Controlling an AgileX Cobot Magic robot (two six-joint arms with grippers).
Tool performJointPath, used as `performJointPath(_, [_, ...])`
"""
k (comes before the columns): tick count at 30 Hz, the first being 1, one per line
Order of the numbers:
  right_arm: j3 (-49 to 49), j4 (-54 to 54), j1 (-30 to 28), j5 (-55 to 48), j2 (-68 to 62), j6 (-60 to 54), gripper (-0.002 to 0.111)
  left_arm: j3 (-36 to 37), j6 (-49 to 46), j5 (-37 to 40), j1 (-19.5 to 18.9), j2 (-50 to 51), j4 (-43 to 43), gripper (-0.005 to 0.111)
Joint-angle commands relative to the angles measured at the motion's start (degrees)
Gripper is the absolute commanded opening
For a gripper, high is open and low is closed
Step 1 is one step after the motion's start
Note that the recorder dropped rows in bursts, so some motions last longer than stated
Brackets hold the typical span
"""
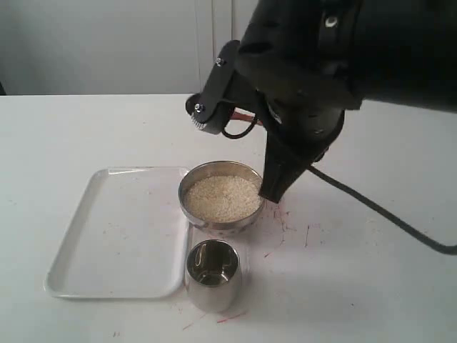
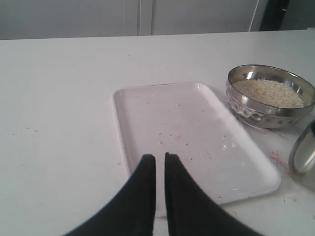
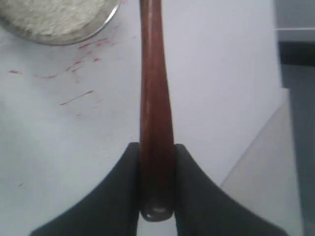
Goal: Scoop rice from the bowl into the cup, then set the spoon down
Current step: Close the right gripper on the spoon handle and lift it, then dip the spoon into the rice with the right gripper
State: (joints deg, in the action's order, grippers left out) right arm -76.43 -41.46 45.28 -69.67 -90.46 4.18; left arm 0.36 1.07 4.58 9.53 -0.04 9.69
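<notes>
Two hands: right hand [image 3: 156, 146] clamps spoon [image 3: 150, 73] handle by 3 o'clock rim of bowl [image 1: 218, 226]; left hand [image 2: 158, 156] nearly closed, empty; cup [image 1: 213, 275] at bowl's 6 o'clock. Dip shallow into rice [image 1: 223, 198], lift level, move slow w/o tipping.

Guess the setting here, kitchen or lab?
Most likely a robot test bench, not a kitchen. A white table scuffed with red marks, a blank white wall behind, and only staged props: a white tray, a steel bowl of rice, a steel cup, and a wooden spoon in the right gripper.
</notes>
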Motion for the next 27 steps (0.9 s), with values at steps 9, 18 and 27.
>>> performJointPath(9, [16.4, -21.1, 7.3, -0.3, 0.6, 14.9, 0.000, -0.4, 0.0, -0.2, 0.3, 0.0, 0.4, 0.014])
performJointPath(18, [24.8, -23.7, 7.3, -0.3, -1.5, 20.2, 0.000, -0.4, 0.0, -0.2, 0.3, 0.0, 0.4, 0.014])
performJointPath(27, [24.8, -32.4, 7.2, 0.2, -8.0, 22.8, 0.000, -0.4, 0.0, -0.2, 0.3, 0.0, 0.4, 0.014])
